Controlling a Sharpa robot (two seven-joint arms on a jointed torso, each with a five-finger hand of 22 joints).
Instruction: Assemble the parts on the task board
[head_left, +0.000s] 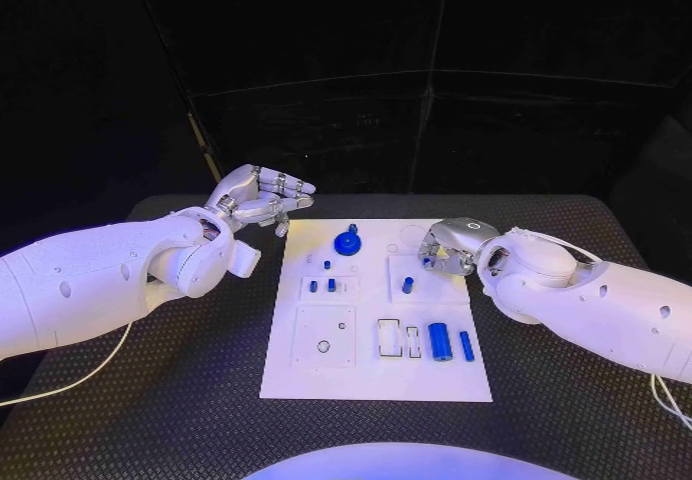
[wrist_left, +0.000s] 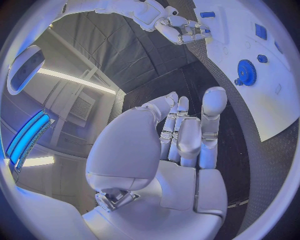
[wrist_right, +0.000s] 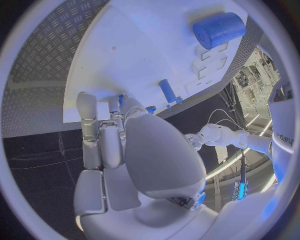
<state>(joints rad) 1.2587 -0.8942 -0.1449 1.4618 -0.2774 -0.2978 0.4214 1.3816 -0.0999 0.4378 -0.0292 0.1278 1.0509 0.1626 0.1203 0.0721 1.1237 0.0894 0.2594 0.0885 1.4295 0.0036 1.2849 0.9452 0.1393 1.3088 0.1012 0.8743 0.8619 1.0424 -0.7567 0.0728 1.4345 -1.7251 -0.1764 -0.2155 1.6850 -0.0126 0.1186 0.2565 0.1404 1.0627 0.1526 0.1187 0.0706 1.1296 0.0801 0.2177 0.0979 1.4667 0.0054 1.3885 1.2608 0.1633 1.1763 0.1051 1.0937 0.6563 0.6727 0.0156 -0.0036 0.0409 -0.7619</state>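
Note:
The white task board (head_left: 378, 370) lies mid-table. On it are a blue gear (head_left: 348, 241), small blue pieces (head_left: 332, 284), a short blue peg (head_left: 408, 285), a thick blue cylinder (head_left: 440, 342) and a thin blue pin (head_left: 466, 345). My left hand (head_left: 260, 200) hovers off the board's far left corner, fingers loosely bent, nothing in it (wrist_left: 181, 140). The gear (wrist_left: 247, 72) lies beyond its fingertips. My right hand (head_left: 454, 245) hangs over the board's far right part, near the peg. Its fingers (wrist_right: 103, 135) point at the board with a small blue piece between their tips. The cylinder (wrist_right: 217, 30) and peg (wrist_right: 167, 91) lie ahead of it.
The board has empty recesses: a square plate (head_left: 325, 335) at the front left and narrow slots (head_left: 389, 337) beside the cylinder. Black ribbed table (head_left: 173, 400) surrounds the board. A white cable (head_left: 87, 375) trails at the left.

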